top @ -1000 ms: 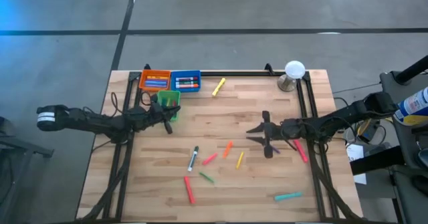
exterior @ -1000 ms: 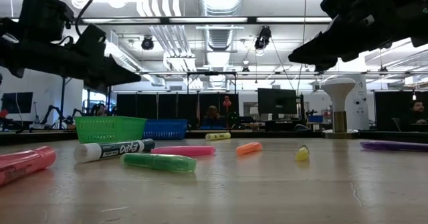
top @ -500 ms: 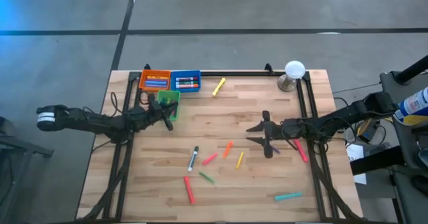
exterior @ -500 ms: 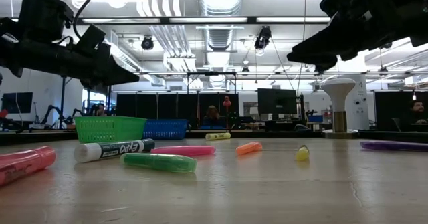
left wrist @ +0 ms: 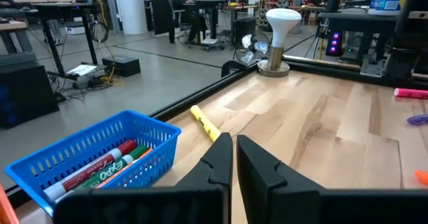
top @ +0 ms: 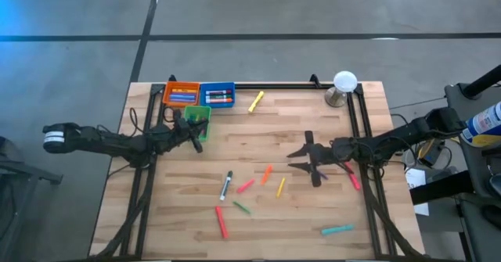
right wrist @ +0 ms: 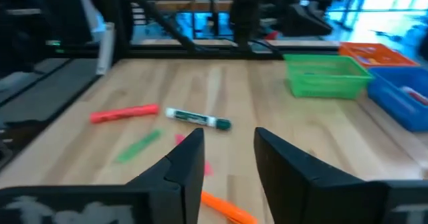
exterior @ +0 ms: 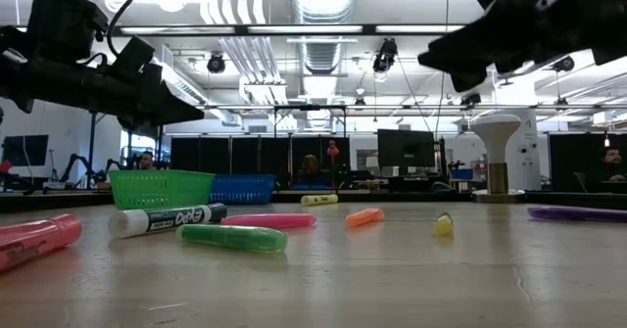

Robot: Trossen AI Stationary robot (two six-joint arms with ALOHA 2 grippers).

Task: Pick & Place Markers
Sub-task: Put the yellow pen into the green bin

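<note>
Several markers lie loose on the wooden table: a white-barrelled one (top: 226, 185), an orange one (top: 267, 174), a yellow one (top: 281, 186), a green one (top: 240, 209), a red one (top: 221, 221), a teal one (top: 337, 230), and a yellow one (top: 256, 102) near the far edge. More markers lie in the blue bin (left wrist: 100, 158) and the orange bin (top: 181, 94). My left gripper (top: 197, 139) hovers shut and empty at the green bin (top: 196, 115). My right gripper (top: 296, 158) hangs open above the table, right of the loose markers, holding nothing (right wrist: 227, 158).
A white domed stand (top: 343, 86) sits at the far right corner. A pink marker (top: 353, 177) and a purple one (top: 322, 173) lie under the right arm. Black frame rails (top: 274, 85) run along the far edge and both sides. A person sits in the room behind the table.
My right gripper has risen a little above the table and stayed open. The markers and bins have not moved.
</note>
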